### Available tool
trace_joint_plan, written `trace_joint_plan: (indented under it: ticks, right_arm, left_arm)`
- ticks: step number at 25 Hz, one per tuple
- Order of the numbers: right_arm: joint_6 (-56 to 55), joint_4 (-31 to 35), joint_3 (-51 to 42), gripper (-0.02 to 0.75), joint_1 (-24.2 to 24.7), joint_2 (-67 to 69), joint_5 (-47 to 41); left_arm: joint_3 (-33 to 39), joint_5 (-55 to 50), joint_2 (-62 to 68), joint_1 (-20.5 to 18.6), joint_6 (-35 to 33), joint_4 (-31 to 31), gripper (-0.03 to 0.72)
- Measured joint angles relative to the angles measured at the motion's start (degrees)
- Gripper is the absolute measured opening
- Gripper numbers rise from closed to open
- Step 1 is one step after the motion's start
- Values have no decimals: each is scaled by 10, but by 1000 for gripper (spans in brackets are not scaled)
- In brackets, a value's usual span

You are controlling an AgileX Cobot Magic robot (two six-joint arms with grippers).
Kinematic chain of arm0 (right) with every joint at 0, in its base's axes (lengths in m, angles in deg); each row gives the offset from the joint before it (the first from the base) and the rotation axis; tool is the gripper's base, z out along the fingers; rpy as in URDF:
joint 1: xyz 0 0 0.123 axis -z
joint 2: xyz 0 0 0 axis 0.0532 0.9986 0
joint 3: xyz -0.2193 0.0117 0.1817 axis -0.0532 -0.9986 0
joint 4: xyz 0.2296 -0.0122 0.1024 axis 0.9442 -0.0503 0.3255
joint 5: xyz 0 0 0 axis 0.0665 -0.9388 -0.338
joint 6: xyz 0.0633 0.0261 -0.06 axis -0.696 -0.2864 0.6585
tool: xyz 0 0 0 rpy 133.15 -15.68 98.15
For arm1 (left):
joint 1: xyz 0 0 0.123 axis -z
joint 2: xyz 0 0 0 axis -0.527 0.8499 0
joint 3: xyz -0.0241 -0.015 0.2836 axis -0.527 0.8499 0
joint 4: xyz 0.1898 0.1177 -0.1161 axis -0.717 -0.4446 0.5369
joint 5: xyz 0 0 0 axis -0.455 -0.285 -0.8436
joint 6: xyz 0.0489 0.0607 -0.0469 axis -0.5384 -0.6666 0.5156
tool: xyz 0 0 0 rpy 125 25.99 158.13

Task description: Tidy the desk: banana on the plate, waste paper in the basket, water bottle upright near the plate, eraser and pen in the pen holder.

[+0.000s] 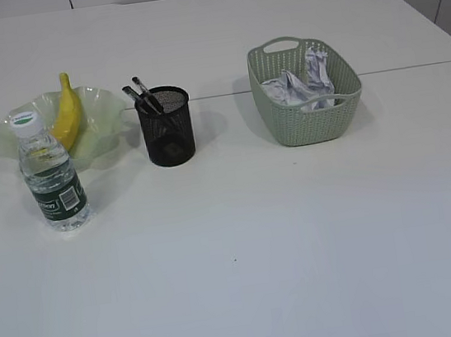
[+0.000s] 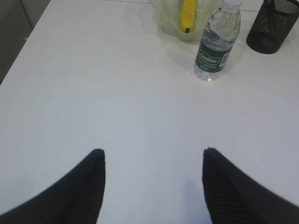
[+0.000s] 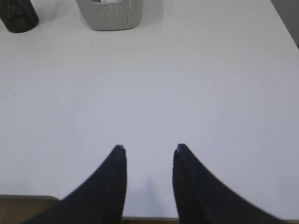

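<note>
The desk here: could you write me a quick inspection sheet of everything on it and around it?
Surface: white table, one tiny dark speck.
Job's things: banana on green plate; water bottle upright beside plate; pens in black mesh pen holder; waste paper in basket; eraser not visible.
Clutter: nothing seen.
Grippers: left gripper open, empty; right gripper open, empty.
Cables: nothing seen.
Surroundings: pale wall panels behind.

One banana point(image 1: 66, 113), one plate point(image 1: 103, 126), one water bottle point(image 1: 50, 173), one pen holder point(image 1: 166, 127), two pens point(image 1: 144, 98) and one basket point(image 1: 305, 90) were counted; several crumpled papers point(image 1: 302, 84) were seen inside.
</note>
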Motion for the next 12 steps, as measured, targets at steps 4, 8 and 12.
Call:
trace_joint_plan:
  ticks: [4,8,12]
  right_arm:
    - [0,0,0,253,0,0,0]
    - [0,1,0,253,0,0,0]
    - [0,1,0,253,0,0,0]
  left_arm:
    - [0,0,0,0,0,1,459]
    - [0,0,0,-1,0,7,454]
    - [0,0,0,-1,0,8,454]
